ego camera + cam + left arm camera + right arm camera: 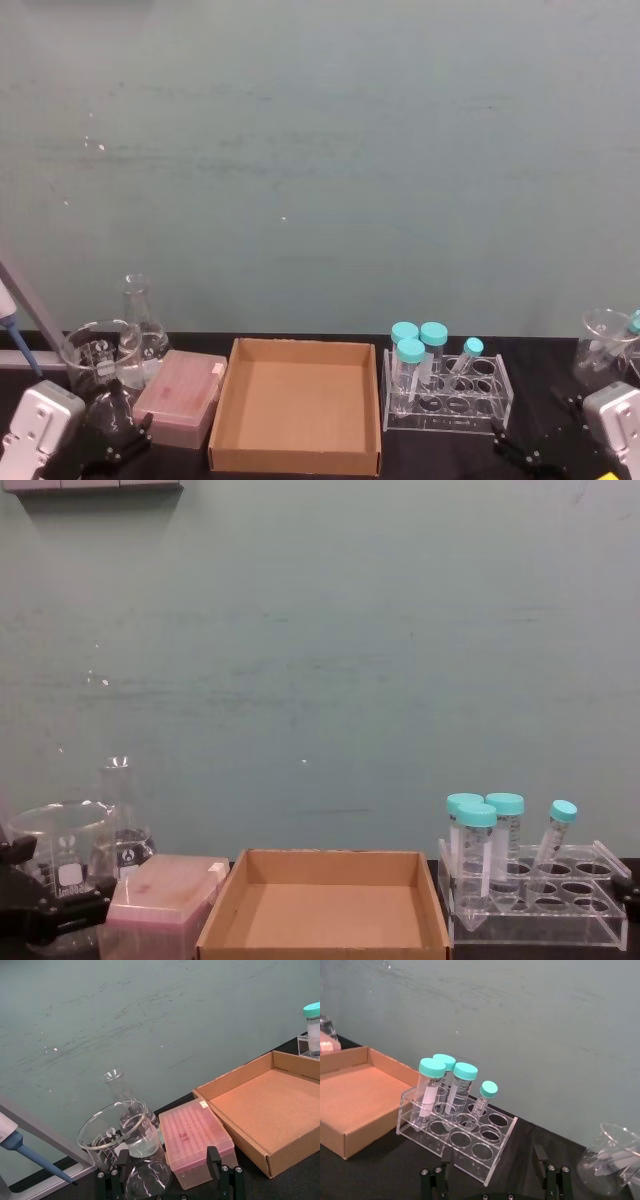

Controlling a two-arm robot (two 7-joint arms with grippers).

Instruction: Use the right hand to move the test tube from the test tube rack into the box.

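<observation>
Well, the test tube (485,1102) leans in the test tube rack (470,1155) right beside three fat tubes (427,1090), so the open right gripper (492,1162), low before the rack, could bump them, while the left gripper (167,1152) sits open by the pink box (192,1125).

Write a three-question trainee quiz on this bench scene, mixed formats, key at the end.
1. True or false: the test tube already lies in the box.
2. Multiple choice: how many wide teal-capped tubes stand in the test tube rack? A) two B) three C) five
3. Fill in: the right hand, waiting near the rack, has its fingers ____.
Key: 1 false; 2 B; 3 open.
</observation>
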